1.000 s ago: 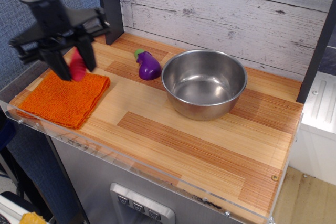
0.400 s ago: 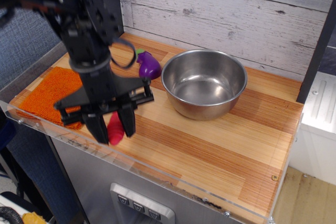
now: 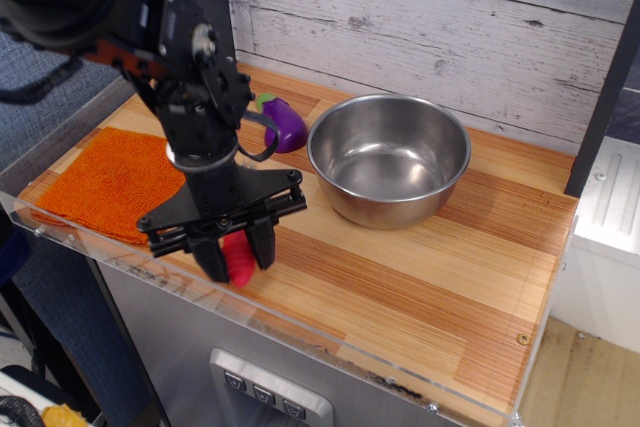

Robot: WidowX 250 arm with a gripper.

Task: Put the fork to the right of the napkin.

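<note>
My gripper (image 3: pixel 238 259) is shut on the fork (image 3: pixel 238 257), of which only the chunky red handle shows between the black fingers; its tines are hidden. It hangs low over the front part of the wooden counter, to the right of the orange napkin (image 3: pixel 100 182). The napkin lies flat at the counter's left end, partly hidden by the arm. I cannot tell whether the fork touches the wood.
A steel bowl (image 3: pixel 390 159) stands at the middle back of the counter (image 3: pixel 420 287). A purple toy eggplant (image 3: pixel 287 125) lies left of the bowl, behind the arm. A clear plastic lip runs along the counter's front edge, close to the gripper.
The gripper carried the fork from over the napkin's far edge forward and to the right, past the napkin, and now sits a little farther right near the front edge.
</note>
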